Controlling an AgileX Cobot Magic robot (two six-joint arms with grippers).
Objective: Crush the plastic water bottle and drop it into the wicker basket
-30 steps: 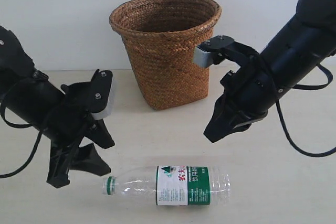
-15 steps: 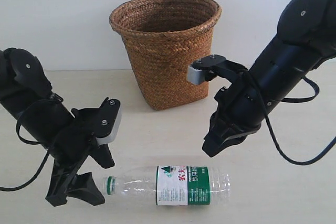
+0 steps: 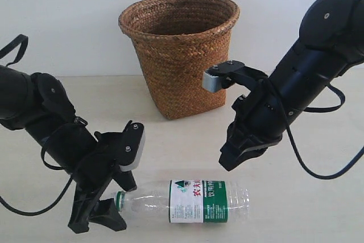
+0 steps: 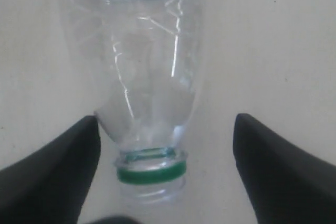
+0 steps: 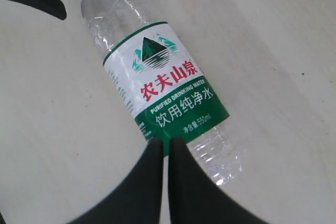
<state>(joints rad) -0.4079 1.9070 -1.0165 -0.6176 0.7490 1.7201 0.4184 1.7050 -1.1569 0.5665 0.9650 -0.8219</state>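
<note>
The plastic water bottle lies on its side on the table, clear and uncrushed, its green-and-white label facing up. Its neck, with a green ring, points to the left. My left gripper is open and low on the table, with one finger on each side of the bottle's neck; neither finger touches it. The right gripper is shut and empty, hanging above the bottle's labelled middle with its tips pressed together. The wicker basket stands upright behind the bottle.
The pale table runs back to a white wall. The basket's flared rim stands higher than both grippers. The right arm's grey wrist block is close to the basket's right side.
The left arm has swung right and down, bringing its open jaws from left of the bottle to either side of its neck. The right arm dropped slightly, then held still.
</note>
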